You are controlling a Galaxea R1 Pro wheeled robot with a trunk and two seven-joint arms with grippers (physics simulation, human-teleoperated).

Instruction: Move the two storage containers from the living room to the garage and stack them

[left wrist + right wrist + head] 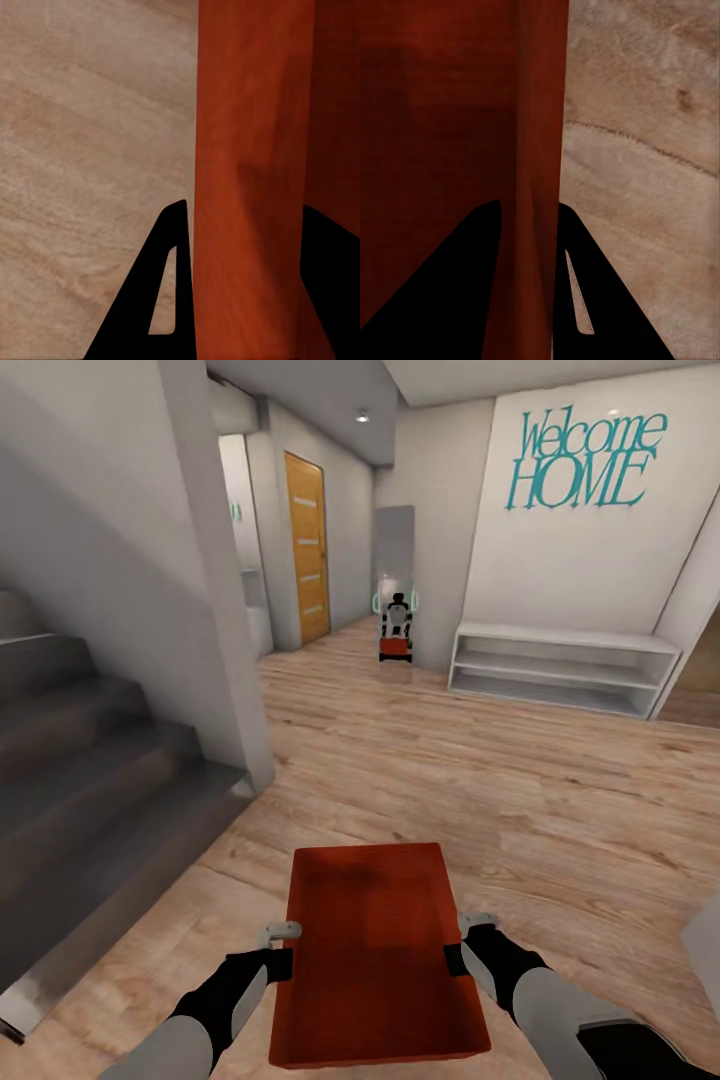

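A: Where's the bin?

B: One red-orange bin [375,950] carried low in front of the trunk, open top up, over the wood-plank floor [520,790]. Left end effector [283,960] pinches the left wall, right end effector [455,952] the right wall — each with one finger inside, one outside, closed on the plastic. In the left wrist view the wall [251,180] runs straight between the dark fingers [161,300]; same in the right wrist view [536,150].

A: Surroundings?

B: Hallway. Grey stairs [90,760] on the left, a pillar [225,610] beside them, a white shelf [560,665] under "Welcome HOME" lettering [585,460], a wooden door [307,545] further on. A mirror [395,585] ahead shows the robot with the bin.

A: Step in hand?

B: Transit toward the garage, I'd judge — no concrete in sight. Advice: keep both arms at matched height so the bin stays level, hold squeeze constant, steer wide of the pillar corner, turn the base slowly. Thin walls could slip if the arms drift apart.
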